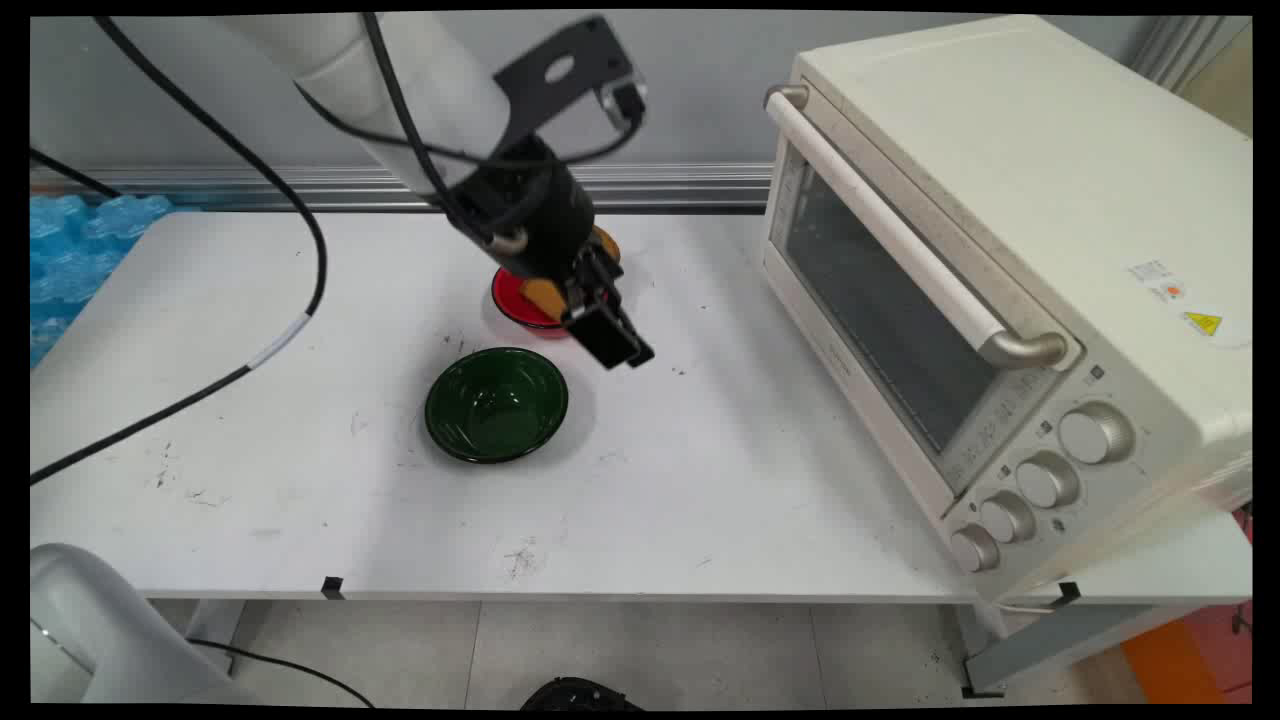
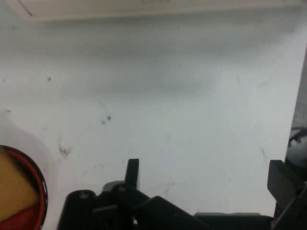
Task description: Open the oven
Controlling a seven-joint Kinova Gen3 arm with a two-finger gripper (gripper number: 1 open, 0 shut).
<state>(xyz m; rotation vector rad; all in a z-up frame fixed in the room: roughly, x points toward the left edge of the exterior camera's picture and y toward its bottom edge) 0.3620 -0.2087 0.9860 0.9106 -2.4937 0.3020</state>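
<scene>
My black gripper (image 1: 618, 348) hangs open over the white table (image 1: 300, 520), just right of a red plate (image 1: 512, 303) and beyond a dark green bowl (image 1: 497, 403). An orange-brown piece of food (image 1: 545, 293) lies on the red plate, partly hidden by the hand. The green bowl looks empty. In the hand view the gripper (image 2: 206, 178) has bare table between its spread fingers, and the red plate (image 2: 41, 191) with the food (image 2: 14, 187) sits at the lower left corner.
A large cream toaster oven (image 1: 1000, 260) with its glass door shut fills the table's right side, knobs toward the front. Blue bubble wrap (image 1: 70, 250) lies off the table's far left. Black cables (image 1: 300, 250) trail across the left of the table.
</scene>
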